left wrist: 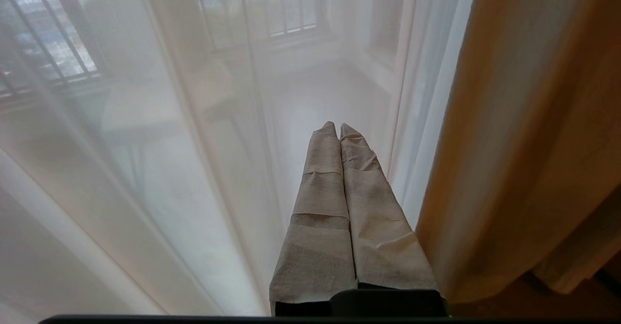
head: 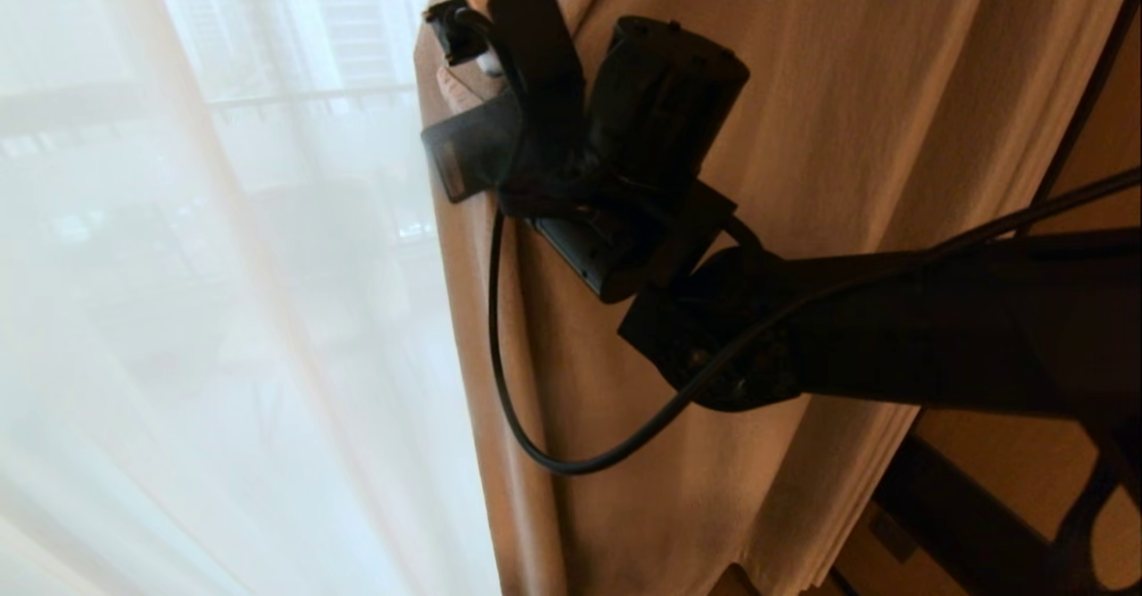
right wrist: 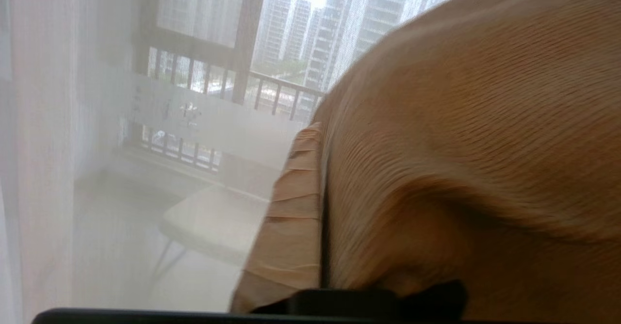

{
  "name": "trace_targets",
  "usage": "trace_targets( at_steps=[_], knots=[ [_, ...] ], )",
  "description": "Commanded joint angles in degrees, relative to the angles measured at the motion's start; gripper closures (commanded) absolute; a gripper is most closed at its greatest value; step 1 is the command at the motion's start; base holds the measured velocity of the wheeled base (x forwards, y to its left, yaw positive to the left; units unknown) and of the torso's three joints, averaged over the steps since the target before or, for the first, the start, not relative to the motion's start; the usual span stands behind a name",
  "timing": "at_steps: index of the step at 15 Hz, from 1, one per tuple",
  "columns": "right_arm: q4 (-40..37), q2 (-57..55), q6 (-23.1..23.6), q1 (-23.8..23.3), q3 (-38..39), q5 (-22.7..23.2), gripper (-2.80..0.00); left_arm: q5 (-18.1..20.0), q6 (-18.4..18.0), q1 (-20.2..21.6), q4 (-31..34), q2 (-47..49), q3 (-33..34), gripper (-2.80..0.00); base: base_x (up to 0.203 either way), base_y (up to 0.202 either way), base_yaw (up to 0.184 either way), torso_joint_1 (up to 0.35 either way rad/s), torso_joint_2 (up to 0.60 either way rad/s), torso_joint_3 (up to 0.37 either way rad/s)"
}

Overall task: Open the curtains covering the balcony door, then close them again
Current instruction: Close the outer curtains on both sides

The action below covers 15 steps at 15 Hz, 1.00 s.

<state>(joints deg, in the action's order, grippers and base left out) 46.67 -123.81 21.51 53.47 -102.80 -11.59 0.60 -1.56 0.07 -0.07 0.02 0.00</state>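
Observation:
The thick beige curtain point(head: 803, 177) hangs at the right, with its free edge at mid-picture. White see-through sheers point(head: 223, 310) cover the left. My right gripper point(head: 468, 38) reaches in from the right, high on that edge, shut on the cloth. In the right wrist view one taped finger point(right wrist: 291, 207) lies against the cloth point(right wrist: 461, 144); the fold hides the other. The balcony door point(right wrist: 218, 130) shows through the sheers as glass with a frosted white strip. My left gripper point(left wrist: 335, 126) is shut on nothing and points at the sheers point(left wrist: 145, 169) beside the curtain point(left wrist: 524, 144).
A black cable point(head: 500, 355) loops down from the right wrist across the curtain. Dark furniture point(head: 964, 525) stands at the lower right. Beyond the glass are a pale chair point(right wrist: 213, 217) and a railing point(right wrist: 281, 96).

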Motion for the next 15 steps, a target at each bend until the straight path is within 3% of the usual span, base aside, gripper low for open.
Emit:
trace_targets(
  at_steps=[1, 8, 15],
  knots=[
    [0.35, 1.82, 0.11, 0.05, 0.81, -0.1, -2.8, 0.02, -0.02, 0.01, -0.01, -0.02, 0.0, 0.0, 0.0, 0.0, 0.0, 0.0, 0.0, 0.0],
    [0.62, 5.65, 0.27, 0.25, 7.4, -0.14, -2.8, 0.02, -0.02, 0.01, -0.01, -0.02, 0.0, 0.0, 0.0, 0.0, 0.0, 0.0, 0.0, 0.0],
    [0.9, 19.66, 0.36, 1.13, 27.99, -2.15, -2.8, 0.02, -0.02, 0.01, -0.01, -0.02, 0.0, 0.0, 0.0, 0.0, 0.0, 0.0, 0.0, 0.0]
  ],
)
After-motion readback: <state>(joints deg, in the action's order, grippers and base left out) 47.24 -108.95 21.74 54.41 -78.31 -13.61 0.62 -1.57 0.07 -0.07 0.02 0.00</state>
